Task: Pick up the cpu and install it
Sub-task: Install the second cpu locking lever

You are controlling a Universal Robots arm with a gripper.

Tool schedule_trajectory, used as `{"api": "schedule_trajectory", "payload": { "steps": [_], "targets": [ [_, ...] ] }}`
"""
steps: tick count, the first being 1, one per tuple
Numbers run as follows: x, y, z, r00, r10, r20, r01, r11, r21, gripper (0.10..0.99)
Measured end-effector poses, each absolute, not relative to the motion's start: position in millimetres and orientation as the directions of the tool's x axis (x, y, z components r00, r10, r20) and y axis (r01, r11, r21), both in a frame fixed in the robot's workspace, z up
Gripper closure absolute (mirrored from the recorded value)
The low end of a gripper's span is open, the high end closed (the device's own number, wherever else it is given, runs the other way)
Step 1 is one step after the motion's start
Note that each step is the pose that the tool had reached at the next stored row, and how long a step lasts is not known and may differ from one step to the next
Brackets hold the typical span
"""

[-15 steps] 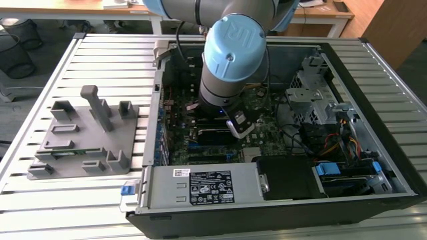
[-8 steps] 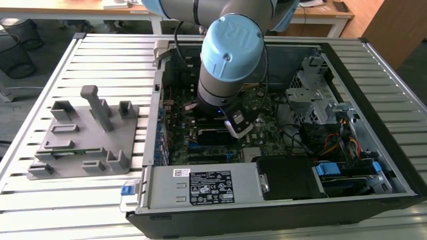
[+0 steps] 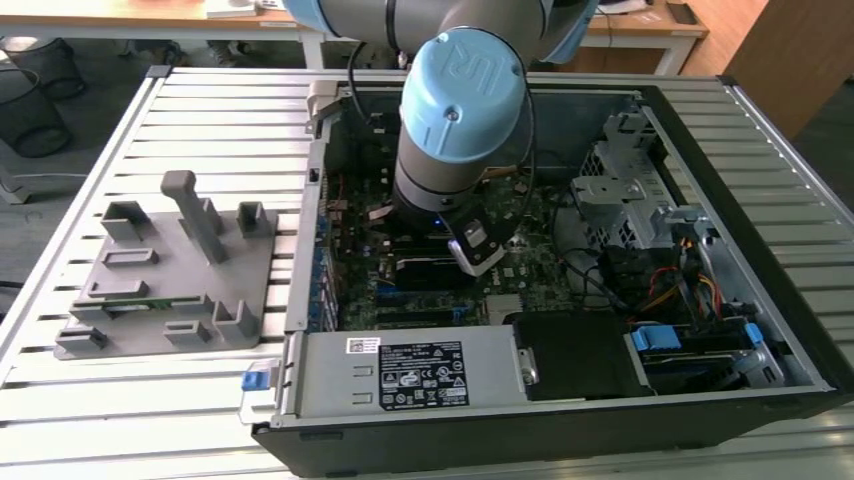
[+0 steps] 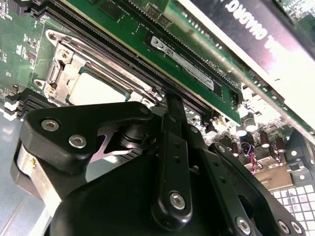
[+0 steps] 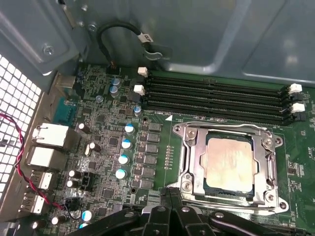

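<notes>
Cpu (image 5: 230, 163) is seated flat in the socket frame (image 5: 227, 129) just beyond the tool (image 5: 170, 204), whose fingers are shut on nothing.

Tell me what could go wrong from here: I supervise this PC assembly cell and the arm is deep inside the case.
1. The cpu already lies in its socket frame, with the gripper close to the frame's edge; a bump could shift the chip or scratch its top.
2. Memory slots run right beside the socket, so sideways motion could strike them.
3. In the exterior view, the arm reaches into the case near loose cables, which could snag.
</notes>
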State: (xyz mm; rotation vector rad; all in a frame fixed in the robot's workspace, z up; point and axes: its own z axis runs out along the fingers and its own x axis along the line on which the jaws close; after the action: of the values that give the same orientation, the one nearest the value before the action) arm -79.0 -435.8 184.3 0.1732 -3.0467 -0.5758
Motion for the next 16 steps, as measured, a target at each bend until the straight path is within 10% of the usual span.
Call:
{"api": "schedule_trajectory", "payload": {
  "steps": [16],
  "targets": [
    [-79.2,-433.3,184.0,-0.993,-0.116,0.014,-0.103,0.924,0.367,0.98]
  ]
}}
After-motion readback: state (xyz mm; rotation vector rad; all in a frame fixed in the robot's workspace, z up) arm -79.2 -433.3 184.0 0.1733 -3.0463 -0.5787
